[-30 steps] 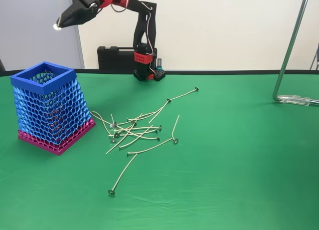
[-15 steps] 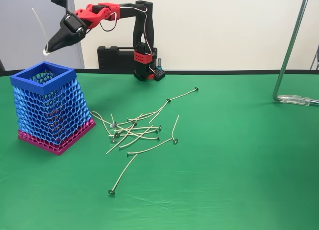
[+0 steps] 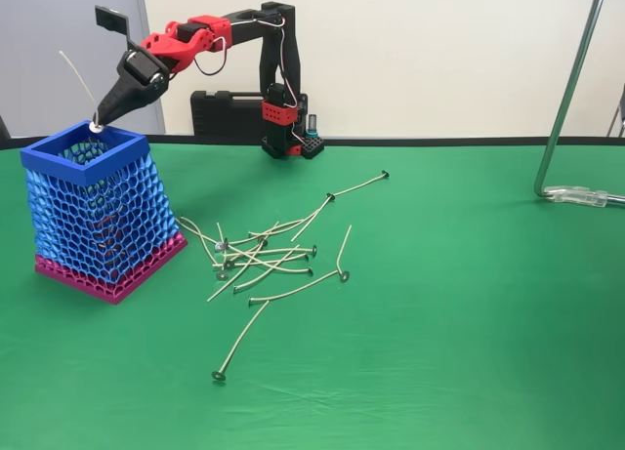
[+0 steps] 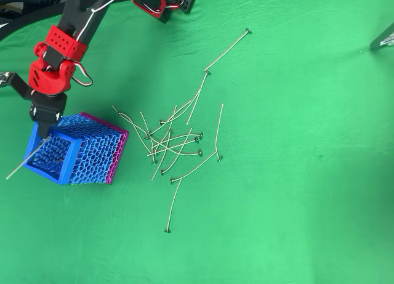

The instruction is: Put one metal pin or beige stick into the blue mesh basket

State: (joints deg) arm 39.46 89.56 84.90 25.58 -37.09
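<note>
The red and black gripper (image 3: 102, 116) hangs just over the open top of the blue mesh basket (image 3: 93, 211), shut on one beige pin (image 3: 77, 85). The pin's round head sits at the level of the basket's dark blue rim (image 3: 59, 157), and its thin shaft slants up and to the left. In the overhead view the gripper (image 4: 44, 133) is above the basket (image 4: 92, 151) mouth, and the pin (image 4: 17, 169) runs past the rim down to the left. Several more pins (image 3: 264, 255) lie in a loose heap on the green cloth to the basket's right.
The arm's base (image 3: 288, 128) stands at the back of the table with a black case (image 3: 229, 113) behind it. A metal stand pole (image 3: 566, 99) rises at the right, its foot on the cloth. One pin (image 4: 172, 204) lies apart toward the front.
The gripper has swung down and left with the pin, from high above the table to just over the basket's mouth. The pin's head has dropped to the rim.
</note>
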